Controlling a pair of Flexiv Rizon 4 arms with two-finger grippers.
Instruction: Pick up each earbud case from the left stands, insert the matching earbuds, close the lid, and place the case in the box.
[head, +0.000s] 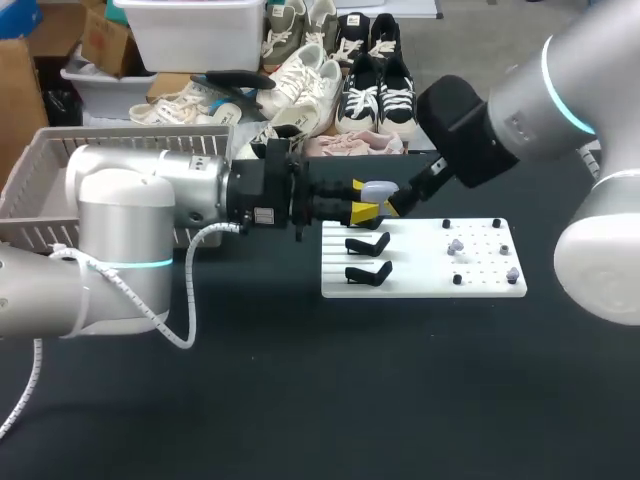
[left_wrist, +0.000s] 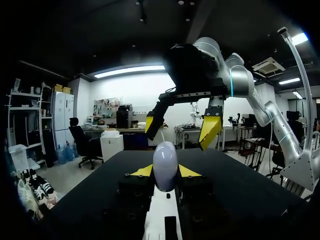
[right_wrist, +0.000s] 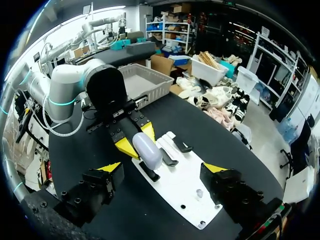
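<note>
Head view: my left gripper (head: 368, 207) pinched the lavender earbud case (head: 378, 190) above the white stand board (head: 480, 285). Left wrist view: my right gripper (left_wrist: 180, 127) hung spread wide, facing the case without touching it. Right wrist view: I judged I should hold the case level and bring the right fingers in squarely.

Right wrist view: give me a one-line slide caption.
Left gripper grips a pale earbud case above the white stand board, facing the right gripper and its open fingers.
</note>
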